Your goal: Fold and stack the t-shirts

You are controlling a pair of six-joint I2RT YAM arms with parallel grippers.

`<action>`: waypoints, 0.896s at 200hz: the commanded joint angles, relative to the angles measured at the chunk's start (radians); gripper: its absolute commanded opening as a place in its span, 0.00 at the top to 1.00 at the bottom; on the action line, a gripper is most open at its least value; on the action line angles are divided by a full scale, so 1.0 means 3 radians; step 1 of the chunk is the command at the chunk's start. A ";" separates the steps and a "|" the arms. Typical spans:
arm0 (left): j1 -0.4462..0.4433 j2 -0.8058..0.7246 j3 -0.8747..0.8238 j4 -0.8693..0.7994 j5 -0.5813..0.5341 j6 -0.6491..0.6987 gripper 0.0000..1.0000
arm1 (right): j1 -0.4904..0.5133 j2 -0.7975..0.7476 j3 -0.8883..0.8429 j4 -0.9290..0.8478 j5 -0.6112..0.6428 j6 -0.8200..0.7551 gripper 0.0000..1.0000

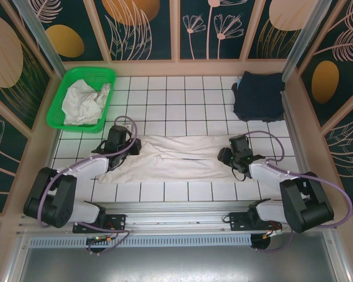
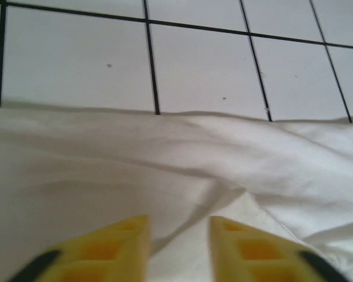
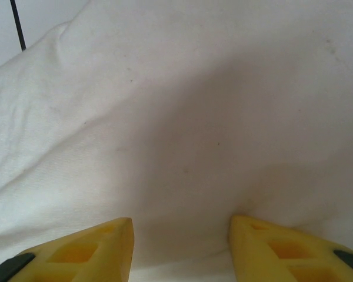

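An off-white t-shirt [image 1: 176, 160] lies as a long wrinkled band across the middle of the white tiled table [image 1: 182, 94]. My left gripper [image 1: 134, 145] sits over its left end, open. Its yellow fingers [image 2: 129, 241] straddle a small fold of the shirt [image 2: 106, 170] without closing on it. My right gripper [image 1: 223, 154] is at the shirt's right end, also open. Its wide-spread fingers [image 3: 106, 244] hover just over smooth cloth [image 3: 182, 117]. A folded dark navy t-shirt [image 1: 259, 94] rests at the back right. Another off-white shirt [image 1: 85, 103] lies crumpled in the basket.
The green mesh basket [image 1: 60, 113] stands at the back left corner. Patterned panels wall in the table on three sides. A metal rail [image 1: 176, 207] with the arm bases runs along the near edge. Bare tiles lie behind the spread shirt.
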 commanded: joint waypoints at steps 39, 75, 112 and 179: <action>-0.0165 0.0818 0.0656 -0.0391 0.0415 0.0351 0.48 | -0.0012 0.0048 -0.0077 0.0143 -0.0102 0.0065 0.52; -0.0200 0.0895 0.0685 -0.0395 0.0427 0.0342 0.58 | -0.0017 -0.0014 -0.0137 0.0256 -0.0186 0.0077 0.52; -0.0210 0.0674 0.0677 -0.0611 0.0434 0.0388 0.91 | -0.0020 -0.0012 -0.0086 0.0205 -0.0184 0.0051 0.53; -0.0364 -0.0001 0.0314 -0.1042 0.0251 0.0163 1.00 | -0.0108 -0.0023 -0.0098 0.0295 -0.0195 0.0003 0.52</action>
